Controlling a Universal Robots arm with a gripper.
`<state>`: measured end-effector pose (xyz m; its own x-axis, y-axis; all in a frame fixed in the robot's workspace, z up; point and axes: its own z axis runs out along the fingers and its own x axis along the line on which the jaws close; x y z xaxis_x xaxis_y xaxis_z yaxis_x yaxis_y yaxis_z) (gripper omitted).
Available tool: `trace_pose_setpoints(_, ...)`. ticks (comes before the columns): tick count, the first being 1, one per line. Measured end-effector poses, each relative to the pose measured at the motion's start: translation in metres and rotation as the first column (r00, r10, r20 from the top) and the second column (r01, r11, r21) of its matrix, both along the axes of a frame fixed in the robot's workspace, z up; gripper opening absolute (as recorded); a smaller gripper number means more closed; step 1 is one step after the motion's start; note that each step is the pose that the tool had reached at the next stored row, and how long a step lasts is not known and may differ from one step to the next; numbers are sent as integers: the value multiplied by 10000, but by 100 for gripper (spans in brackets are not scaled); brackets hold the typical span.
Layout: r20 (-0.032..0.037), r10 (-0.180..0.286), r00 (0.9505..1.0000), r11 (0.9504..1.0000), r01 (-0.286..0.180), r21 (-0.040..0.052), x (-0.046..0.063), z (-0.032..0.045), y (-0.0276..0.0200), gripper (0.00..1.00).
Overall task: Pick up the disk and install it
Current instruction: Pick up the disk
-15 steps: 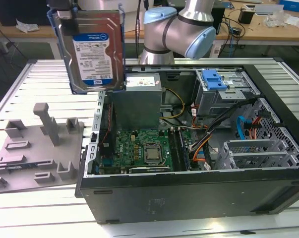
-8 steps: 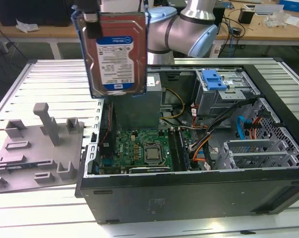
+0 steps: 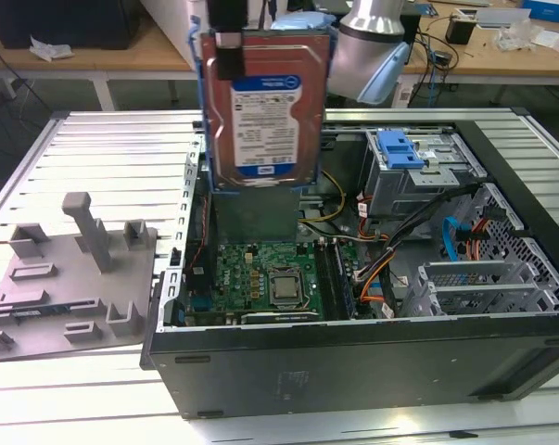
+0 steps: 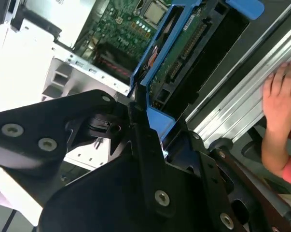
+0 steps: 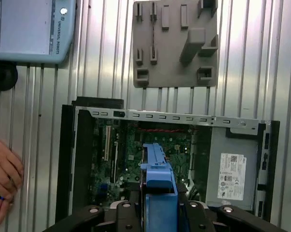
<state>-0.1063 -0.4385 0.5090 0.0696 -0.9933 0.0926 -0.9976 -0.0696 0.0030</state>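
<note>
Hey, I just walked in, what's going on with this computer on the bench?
The robot arm's gripper is clamped on the disk by its blue carrier and holds it upright in the air above the open computer case, roughly over the motherboard. The disk is not yet seated in the case. A person's hand is close by, beside the case.

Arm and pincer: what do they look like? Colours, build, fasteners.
In the exterior view the arm has rounded silver-grey joint housings, one closed by a light blue cap. The pincer is matte black in both wrist views, built from flat, angular linkage plates that are pinned together with silver screws.
</note>
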Motion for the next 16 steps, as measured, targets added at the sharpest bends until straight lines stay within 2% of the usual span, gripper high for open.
trace_pose_setpoints(3, 0, 1, 10000, 10000, -1, 14, 149, 3, -56, 36)
trace_pose_setpoints(7, 0, 0, 10000, 10000, 0, 40, 411, 6, -146, 36)
trace_pose_setpoints(11, -1, -1, 10000, 10000, 1, 65, 603, 8, -211, 36)
trace_pose_setpoints(13, -1, 1, 10000, 10000, -1, 75, 678, 8, -236, 36)
trace_pose_setpoints(16, -1, -1, 10000, 10000, 1, 75, 697, 8, -239, 36)
